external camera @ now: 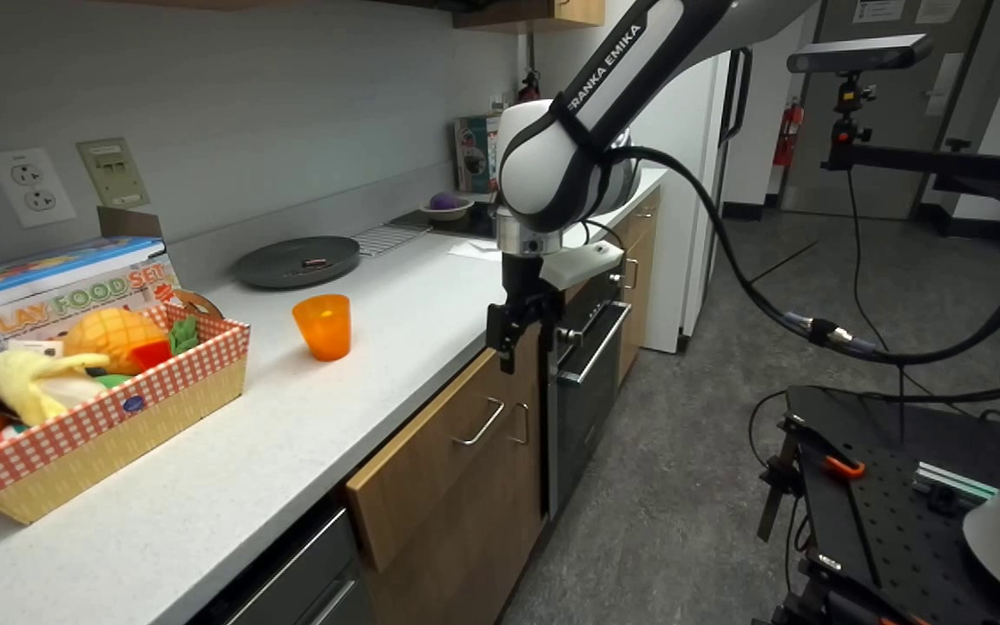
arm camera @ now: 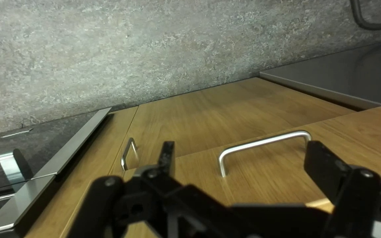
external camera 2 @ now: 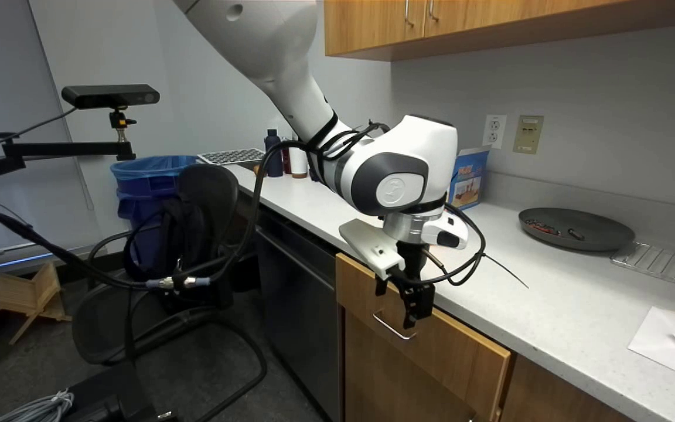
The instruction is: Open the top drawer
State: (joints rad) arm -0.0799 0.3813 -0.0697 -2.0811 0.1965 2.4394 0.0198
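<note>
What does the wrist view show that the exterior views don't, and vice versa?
Wrist view only: the silver handle framed between the spread fingers of the gripper.
Exterior views only: the dark pan in both, plus the orange cup in an exterior view.
Shared: the top drawer, its front jutting past the cabinet door, and the gripper.

Plain pale grey wall, mottled dark grey floor, pretty standard kitchen stuff. A long white speckled surface runs up to a tall white fridge, with light brown wooden cabinets up above. Past the fridge there's a grey door with white papers stuck on it. There's also a black office chair and a thin bluish streak of light down low.
</note>
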